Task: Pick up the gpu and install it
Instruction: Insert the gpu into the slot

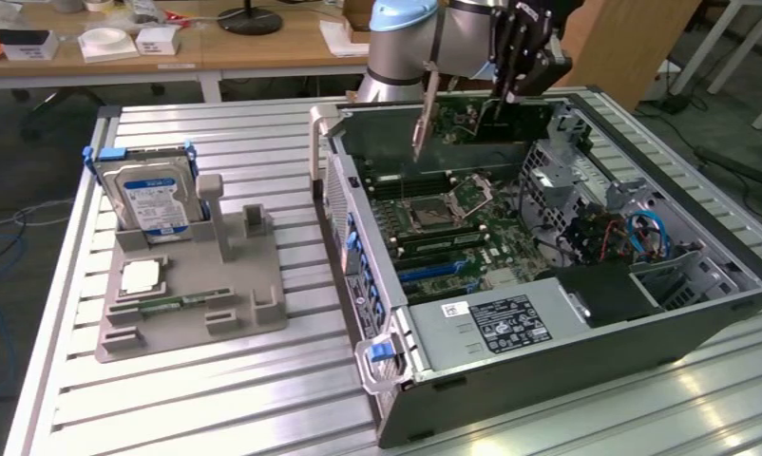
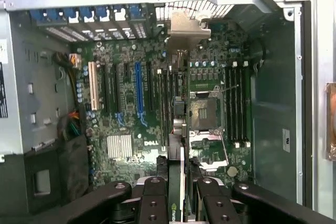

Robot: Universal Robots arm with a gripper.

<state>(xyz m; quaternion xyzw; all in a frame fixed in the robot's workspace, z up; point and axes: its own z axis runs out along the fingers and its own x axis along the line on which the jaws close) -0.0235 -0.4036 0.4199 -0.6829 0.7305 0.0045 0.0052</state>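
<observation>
The gpu (image 1: 483, 122) is a dark circuit card with a narrow silver bracket (image 1: 425, 112) at one end. My gripper (image 1: 504, 93) is shut on its upper edge and holds it upright over the far end of the open computer case (image 1: 546, 328). The card hangs above the motherboard (image 1: 447, 217), apart from it. In the wrist view the gpu (image 2: 182, 129) appears edge-on between my black fingers (image 2: 154, 195). My gripper (image 2: 179, 179) looks straight down on the board, where the blue expansion slot (image 2: 139, 92) and several black slots lie beside the card's line.
On the exterior view's left a grey fixture (image 1: 194, 296) holds a hard drive (image 1: 153, 195) with a blue-white label, a small chip (image 1: 141, 275) and a green memory stick (image 1: 165, 306). The case's side walls rise around the board. A wooden desk (image 1: 267, 43) stands behind the metal table.
</observation>
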